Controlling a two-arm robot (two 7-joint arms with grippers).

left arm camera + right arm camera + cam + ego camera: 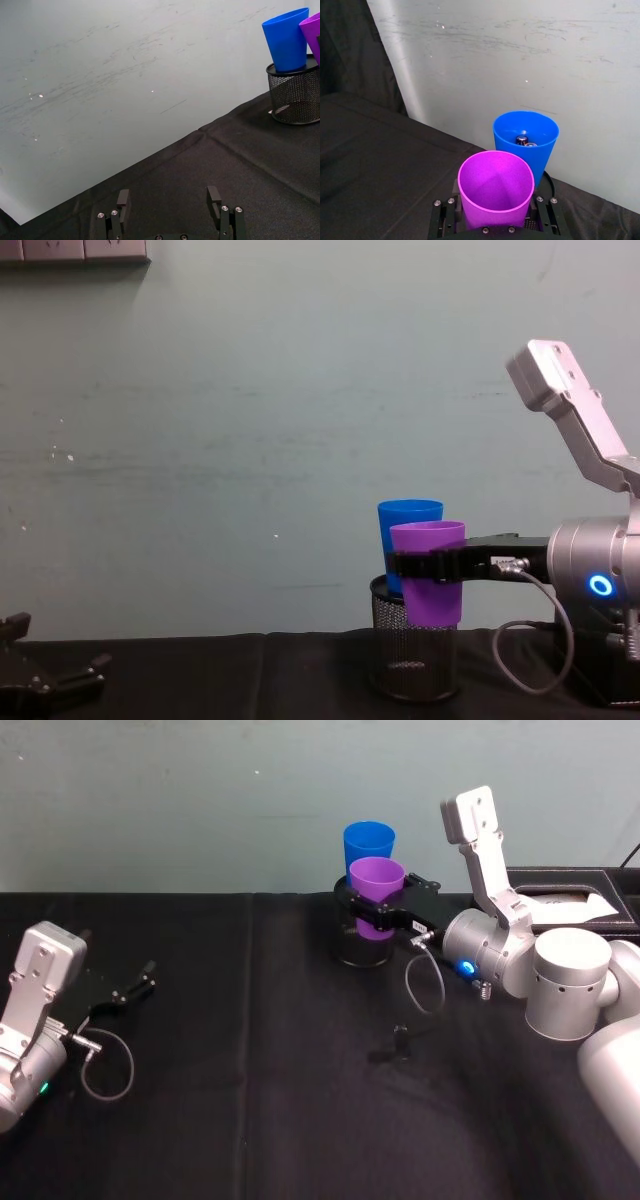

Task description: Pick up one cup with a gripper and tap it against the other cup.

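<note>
A black tabletop (pixel 250 1070) stands before a pale grey-green wall (pixel 200 800), with a robot arm at either side.

The right arm reaches in from the right, a blue ring light (pixel 468 967) glowing on its silver joint. Its black pincer (pixel 372 912) is clamped around the purple cup (pixel 377 880), one finger on each side just below the rim. The cup is upright, mouth up, and held off the tabletop.

Just behind it stands the blue cup (pixel 369 842), also upright, with its base set down on top of an upturned black wire-mesh holder (pixel 362 948) near the back of the tabletop. The blue rim sits slightly higher than the purple one. The two cups are side by side and very close – I cannot tell whether they touch. The purple cup's lower part overlaps the holder's rim from the front, and its base is just in front of it. From the right wrist, a few small dark items (pixel 522 140) show in the bottom of the blue cup.

The left arm is low at the tabletop's left edge, well apart from the cups – its pincer (pixel 135 985) has its fingers spread apart and holds nothing.
</note>
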